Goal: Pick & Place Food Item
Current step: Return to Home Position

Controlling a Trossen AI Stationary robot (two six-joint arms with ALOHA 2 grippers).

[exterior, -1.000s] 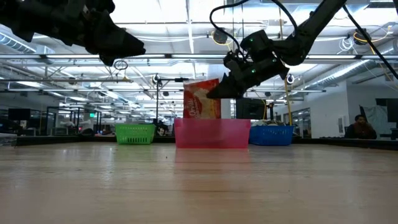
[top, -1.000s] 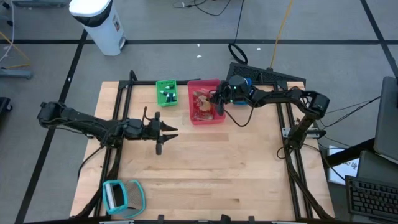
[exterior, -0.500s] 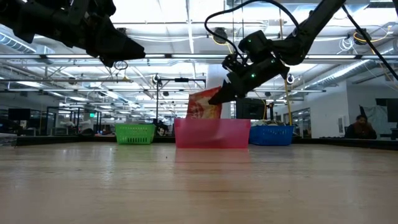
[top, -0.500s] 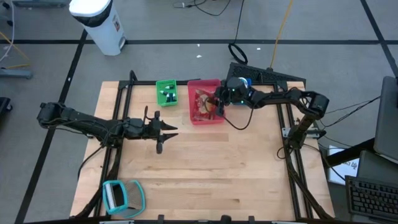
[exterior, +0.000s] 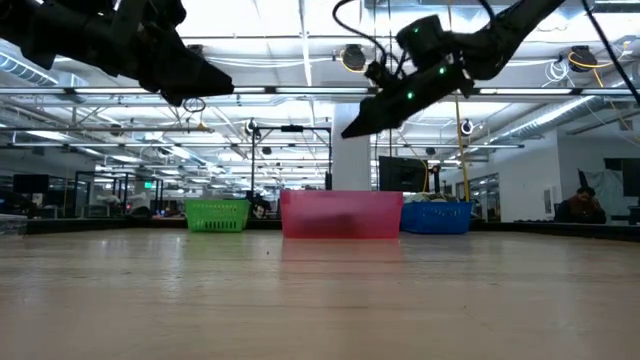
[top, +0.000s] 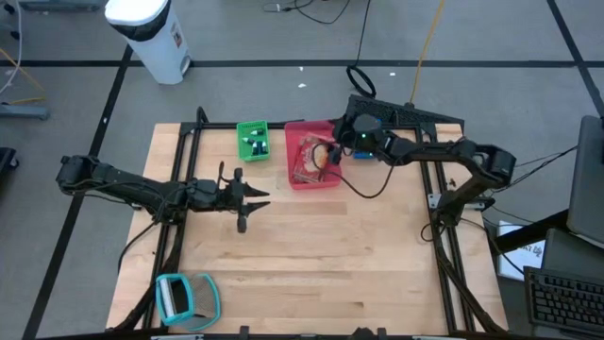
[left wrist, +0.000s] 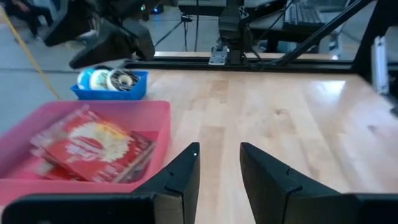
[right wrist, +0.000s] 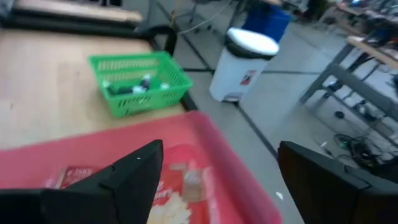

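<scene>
High view: three small bins stand in a row at the far edge of my pale plank-wood table (top: 330, 264): one green mesh basket (top: 253, 141), one translucent red bin (top: 311, 185), one blue bin (left wrist: 112, 93). Glossy red popcorn bags (left wrist: 93, 146) lie flat and overlapping inside the red bin; I cannot count them. Right gripper (top: 332, 153) hovers above that bin, jaws wide, empty. Left gripper (left wrist: 219, 167) hangs over mid-table, jaws narrowly apart, empty.

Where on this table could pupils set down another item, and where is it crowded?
The table is bare from the left gripper rightward, nearer than the red bin. The far edge is crowded: green bin, red bin, blue bin, right gripper above.
</scene>
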